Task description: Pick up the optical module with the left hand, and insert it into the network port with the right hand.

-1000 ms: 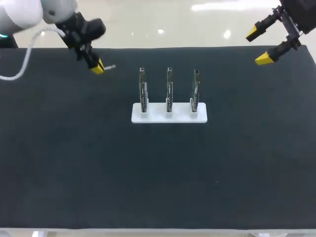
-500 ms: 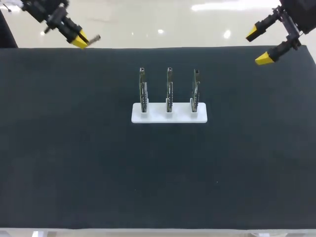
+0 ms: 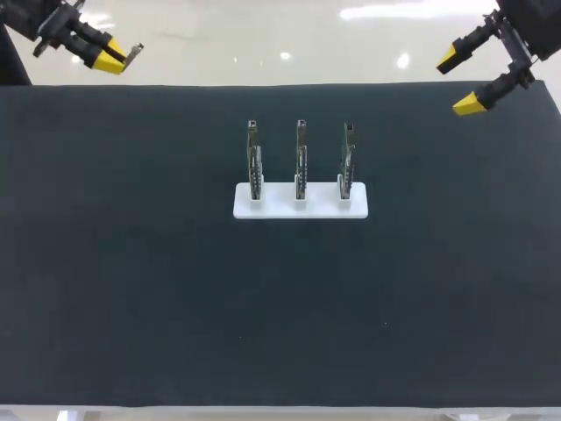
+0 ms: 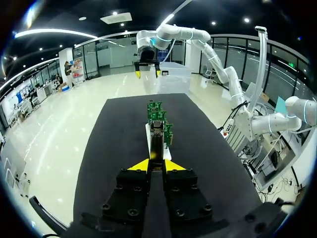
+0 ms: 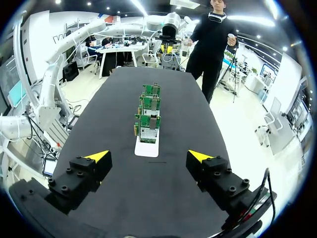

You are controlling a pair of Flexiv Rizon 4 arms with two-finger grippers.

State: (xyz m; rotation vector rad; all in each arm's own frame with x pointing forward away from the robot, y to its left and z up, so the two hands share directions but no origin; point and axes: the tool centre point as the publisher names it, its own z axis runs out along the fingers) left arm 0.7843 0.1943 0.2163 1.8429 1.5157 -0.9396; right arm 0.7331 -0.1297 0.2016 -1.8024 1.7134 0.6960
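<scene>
The optical module [image 3: 133,51], a slim metal bar, sticks out from my left gripper [image 3: 110,60], which is shut on it beyond the table's back left corner. In the left wrist view the module [image 4: 157,144] lies between the yellow tips of the left gripper [image 4: 156,165] and points along the row of boards [image 4: 158,116]. Three upright circuit boards with network ports [image 3: 301,158] stand on a white base [image 3: 276,210] at the table's middle. My right gripper [image 3: 459,82] hangs open at the back right, holding nothing. The right gripper [image 5: 149,156] faces the boards [image 5: 148,124] end on.
The black table mat [image 3: 280,307] spreads wide in front of the white base and to both sides of it. A person stands past the far end of the table in the right wrist view, touching nothing.
My left arm has swung up and to the left with the module, from over the table's back left to beyond its back edge. The right arm has not moved.
</scene>
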